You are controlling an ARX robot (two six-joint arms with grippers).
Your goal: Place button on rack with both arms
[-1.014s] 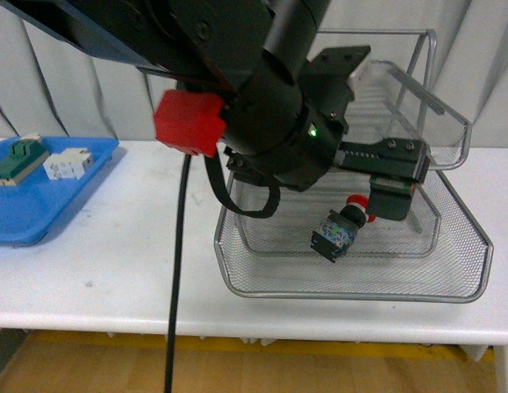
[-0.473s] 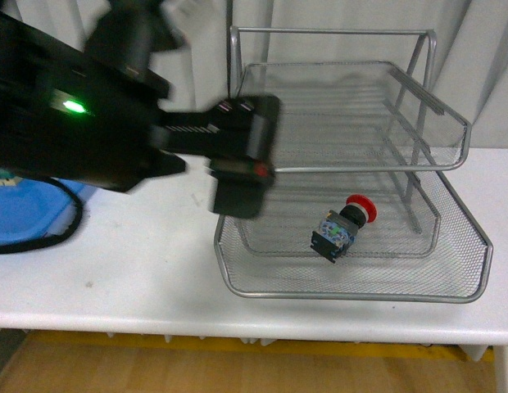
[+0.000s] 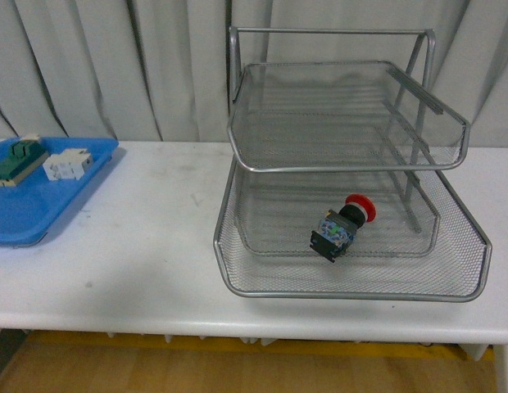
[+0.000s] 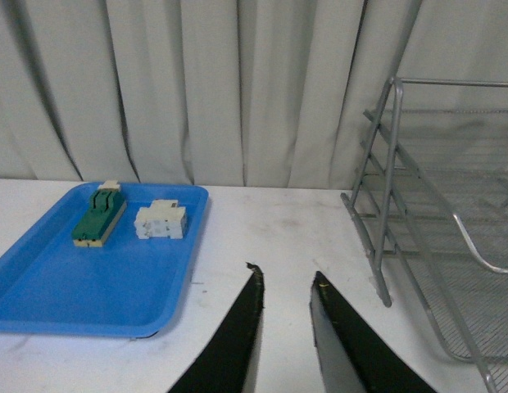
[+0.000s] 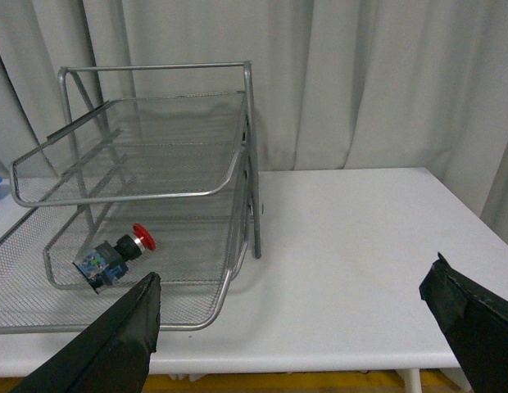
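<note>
The button (image 3: pixel 342 227), red cap on a black and blue body, lies on its side in the lowest tier of the silver wire rack (image 3: pixel 352 168). It shows again in the right wrist view as the button (image 5: pixel 115 255) inside the rack (image 5: pixel 139 164). Neither arm appears in the front view. My right gripper (image 5: pixel 295 286) is wide open over the white table, to the right of the rack, holding nothing. Over bare table between the blue tray and the rack (image 4: pixel 418 205), my left gripper (image 4: pixel 285 282) is nearly closed and empty.
A blue tray (image 3: pixel 29 205) sits at the table's left with a green and beige switch (image 3: pixel 16 160) and a white blocky component (image 3: pixel 67 164); both also show in the left wrist view on the tray (image 4: pixel 74 278). Grey curtains hang behind the white table (image 3: pixel 139 246).
A black arm that filled the front view over the rack swung off to the left and has left that view. The button stays lying in the rack's lowest tier.
</note>
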